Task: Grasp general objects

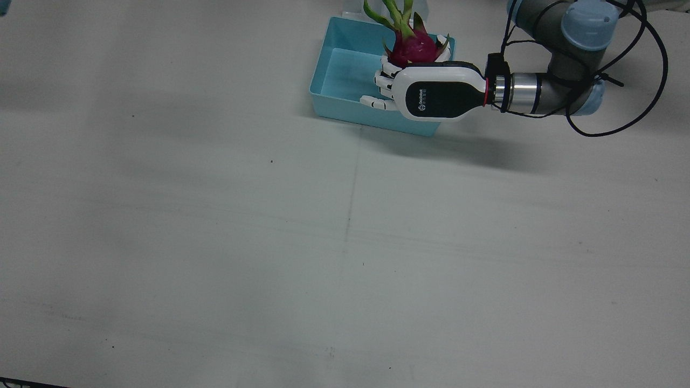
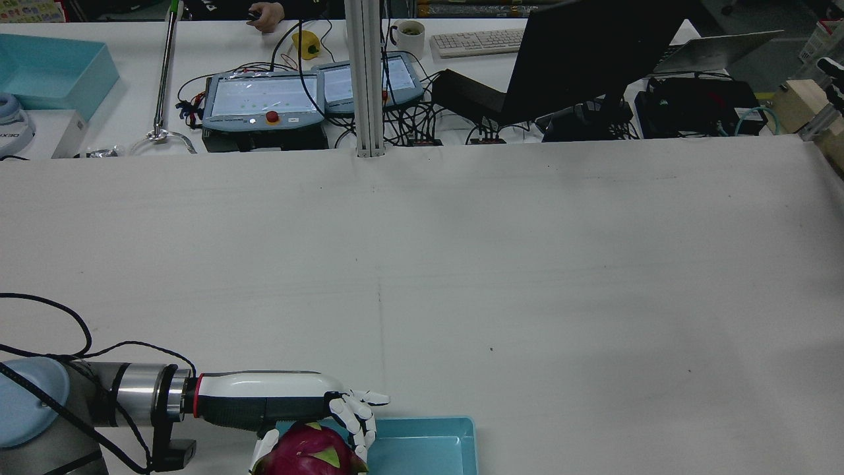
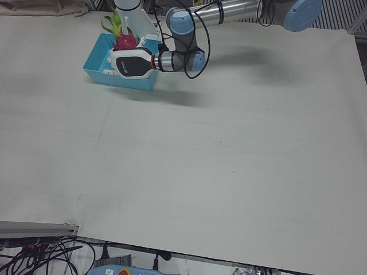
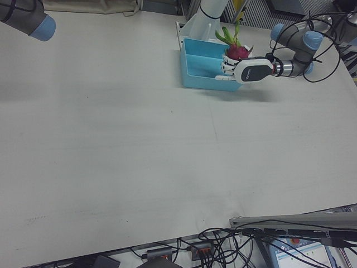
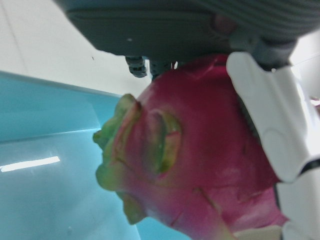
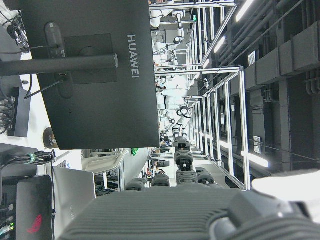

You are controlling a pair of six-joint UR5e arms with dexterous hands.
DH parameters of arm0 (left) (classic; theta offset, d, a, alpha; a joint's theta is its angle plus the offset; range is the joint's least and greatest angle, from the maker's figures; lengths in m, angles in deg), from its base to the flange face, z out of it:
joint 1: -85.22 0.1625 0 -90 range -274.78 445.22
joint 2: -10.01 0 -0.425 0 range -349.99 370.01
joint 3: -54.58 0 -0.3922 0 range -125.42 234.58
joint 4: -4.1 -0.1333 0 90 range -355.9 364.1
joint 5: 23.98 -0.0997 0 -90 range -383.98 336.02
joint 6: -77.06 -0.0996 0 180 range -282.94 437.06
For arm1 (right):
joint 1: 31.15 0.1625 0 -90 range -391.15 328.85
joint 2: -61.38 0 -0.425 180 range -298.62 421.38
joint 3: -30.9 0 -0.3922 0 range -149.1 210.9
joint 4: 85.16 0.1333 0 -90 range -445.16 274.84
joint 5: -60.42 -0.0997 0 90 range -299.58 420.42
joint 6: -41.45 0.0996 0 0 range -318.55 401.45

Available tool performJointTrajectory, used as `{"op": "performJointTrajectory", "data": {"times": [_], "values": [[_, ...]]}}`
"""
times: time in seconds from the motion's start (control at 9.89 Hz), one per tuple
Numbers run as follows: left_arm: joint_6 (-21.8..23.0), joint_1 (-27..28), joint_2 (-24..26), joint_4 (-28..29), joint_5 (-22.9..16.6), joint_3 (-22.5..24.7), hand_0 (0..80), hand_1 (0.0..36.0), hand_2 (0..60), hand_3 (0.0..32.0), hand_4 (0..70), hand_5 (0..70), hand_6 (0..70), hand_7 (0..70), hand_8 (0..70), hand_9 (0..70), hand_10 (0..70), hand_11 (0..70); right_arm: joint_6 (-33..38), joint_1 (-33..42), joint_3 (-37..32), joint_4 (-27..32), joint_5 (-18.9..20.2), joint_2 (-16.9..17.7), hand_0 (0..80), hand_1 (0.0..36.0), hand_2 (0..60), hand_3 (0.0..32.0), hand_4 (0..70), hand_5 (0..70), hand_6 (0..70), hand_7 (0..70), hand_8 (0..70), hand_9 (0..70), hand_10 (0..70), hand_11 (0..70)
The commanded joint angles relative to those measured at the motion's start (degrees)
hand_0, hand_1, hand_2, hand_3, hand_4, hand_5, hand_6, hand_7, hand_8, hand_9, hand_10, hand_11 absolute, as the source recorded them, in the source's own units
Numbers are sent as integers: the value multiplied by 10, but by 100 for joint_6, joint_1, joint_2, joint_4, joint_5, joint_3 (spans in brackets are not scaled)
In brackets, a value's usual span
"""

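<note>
Right now the left hand (image 1: pixel 431 91) is wrapped round the dragon fruit (image 1: pixel 413 47), fingers (image 1: pixel 384 81) curled on one side and another white digit pressing the opposite flank, so it's grasping the fruit, not just touching. Fruit sits at the top centre of the front view, above the far right part of the blue bin (image 1: pixel 345 102), green leaves poking up past the frame edge. Looks like it's held over the bin bc that's either pickup or drop spot; can't tell which, nor whether the fruit's underside rests on the bin floor. Palm is side-on, prob. to clamp the widest part of the body.

Hidden stuff: rear view cuts off the fruit's lower half and the bin's near edge. Right hand barely shows, only a sliver at the lower edge of its own camera, w/ a monitor (image 6: pixel 95 75) ahead; finger state can't be told.
</note>
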Motion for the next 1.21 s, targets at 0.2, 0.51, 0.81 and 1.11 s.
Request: {"op": "performJointTrajectory", "data": {"times": [0.2,0.51,0.81,1.11], "values": [[40,-111,-210,194,-154,31,537,212,116,0,254,104,72,177,4,21,0,0,0,0,3,-3,0,0,0,0,0,0,0,0,0,0,0,0,0,0],[58,-225,-280,185,-224,119,532,202,94,0,244,109,75,202,5,26,0,0,0,0,3,-3,0,9,0,0,0,0,0,0,0,0,0,0,0,0],[93,-689,-289,106,-243,216,537,205,92,0,254,113,80,210,6,28,0,0,0,0,3,-3,0,0,0,0,0,0,0,0,0,0,0,0,0,0],[128,-1795,-281,123,-199,58,528,179,61,0,261,109,118,305,13,47,0,0,0,0,3,-2,0,0,0,0,0,0,0,0,0,0,0,0,0,0]]}}
